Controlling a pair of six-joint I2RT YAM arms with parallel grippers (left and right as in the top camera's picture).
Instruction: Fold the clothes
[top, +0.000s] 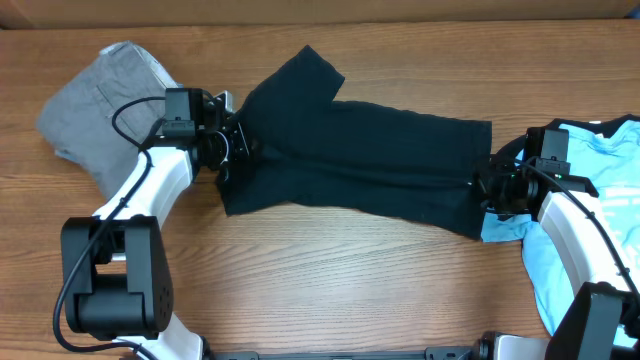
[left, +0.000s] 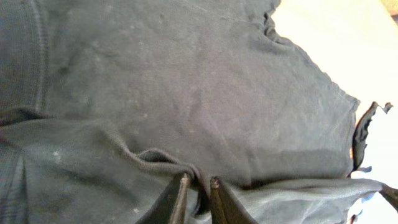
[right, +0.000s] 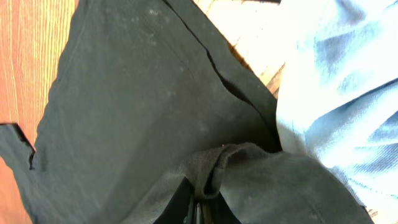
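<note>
Two arms hold your black T-shirt (top: 360, 160) stretched across the middle of the table (top: 330, 290), one at each end. Your left gripper (top: 236, 150) is at the shirt's left end. Its wrist view shows the fingers (left: 173, 202) nearly together, pinching a raised ridge of black cloth. Your right gripper (top: 487, 188) is at the right end, likewise pinching a bunched fold, just beside the light blue T-shirt (top: 610, 150). You'll see the grey trousers (top: 100, 95) crumpled at the table's left end, partly under the left arm.
</note>
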